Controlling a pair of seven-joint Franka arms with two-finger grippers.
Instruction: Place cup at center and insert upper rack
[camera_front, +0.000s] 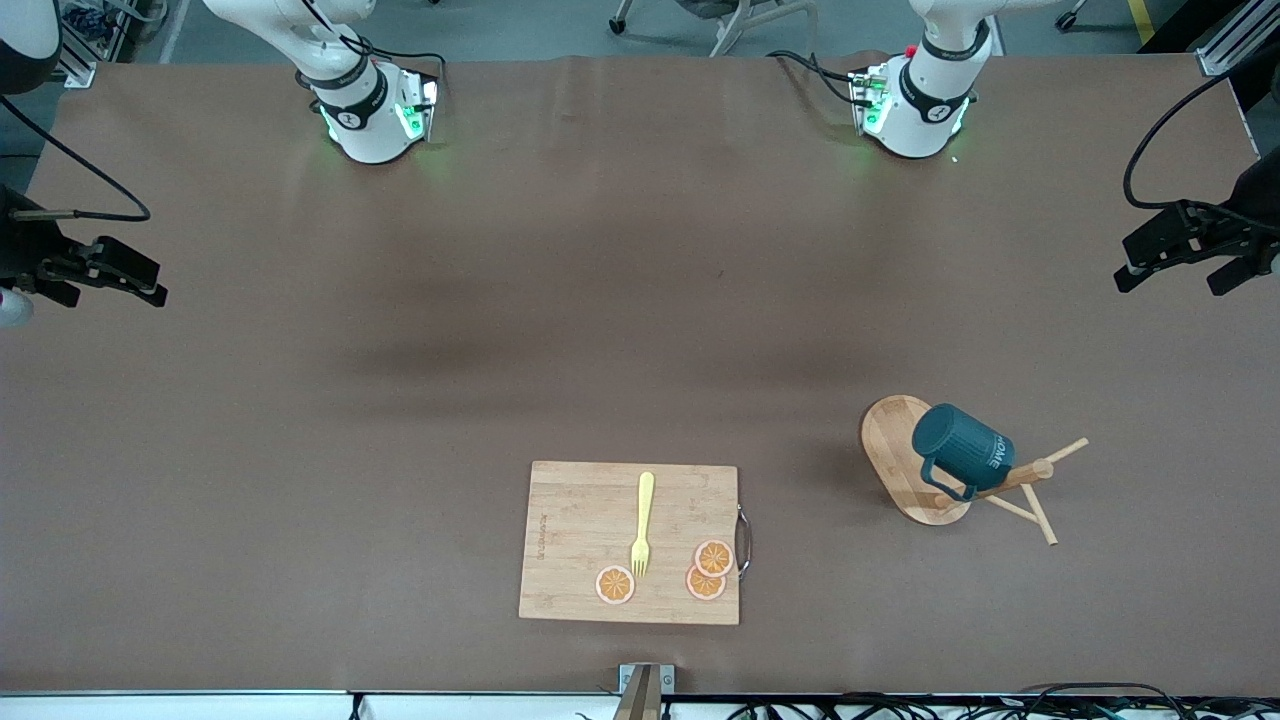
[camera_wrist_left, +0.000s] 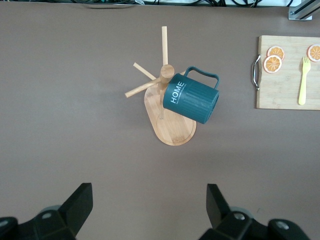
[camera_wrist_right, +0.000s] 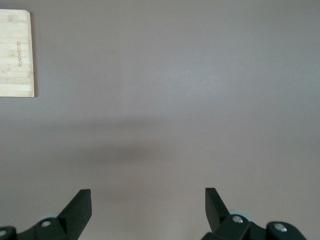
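Observation:
The cup (camera_front: 962, 450), dark teal with white lettering, hangs by its handle on a peg of the upper rack (camera_front: 900, 470), a light wooden mug tree on an oval base, toward the left arm's end of the table. The left wrist view shows the cup (camera_wrist_left: 192, 97) tilted against the post of the upper rack (camera_wrist_left: 172, 130). My left gripper (camera_front: 1168, 280) hangs open and empty over bare table at that end, well apart from the rack; the left wrist view shows this gripper (camera_wrist_left: 150, 192) with its fingers wide. My right gripper (camera_front: 150, 282) waits open over the table's other end, over bare brown surface (camera_wrist_right: 148, 195).
A bamboo cutting board (camera_front: 580, 540) with a metal handle lies near the table's front edge, midway between the arms' ends. On it lie a yellow fork (camera_front: 643, 520) and three orange slices (camera_front: 615, 585). Both arm bases stand at the table's back edge.

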